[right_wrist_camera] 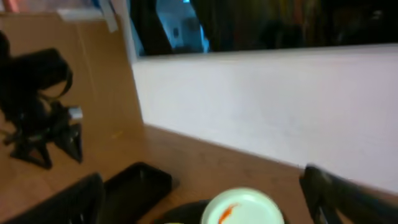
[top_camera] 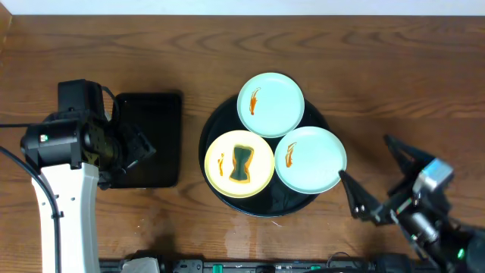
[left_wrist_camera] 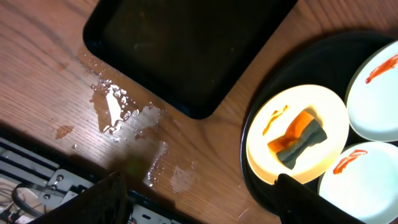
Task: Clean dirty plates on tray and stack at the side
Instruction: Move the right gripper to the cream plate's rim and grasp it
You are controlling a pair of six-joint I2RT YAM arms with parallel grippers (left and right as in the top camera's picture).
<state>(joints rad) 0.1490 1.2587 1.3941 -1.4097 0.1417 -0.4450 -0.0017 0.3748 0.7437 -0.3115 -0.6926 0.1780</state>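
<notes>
The round black tray (top_camera: pixel 214 130) holds three plates. Two are mint-green with an orange smear, one at the back (top_camera: pixel 270 104) and one at the right (top_camera: pixel 311 159). The yellow plate (top_camera: pixel 239 163) at the front left carries an orange smear and an orange-and-grey sponge (top_camera: pixel 242 163). My left gripper (top_camera: pixel 132 155) is open and empty over the rectangular tray, left of the plates. My right gripper (top_camera: pixel 364 155) is open and empty, just right of the right mint plate. The left wrist view shows the yellow plate (left_wrist_camera: pixel 295 121) and the sponge (left_wrist_camera: pixel 298 138). The right wrist view shows one mint plate (right_wrist_camera: pixel 242 208).
A smaller rectangular black tray (top_camera: pixel 148 136) lies left of the round tray and also shows in the left wrist view (left_wrist_camera: pixel 186 50). Water drops (left_wrist_camera: pixel 118 106) lie on the wooden table in front of it. A white wall (right_wrist_camera: pixel 280 106) stands behind the table.
</notes>
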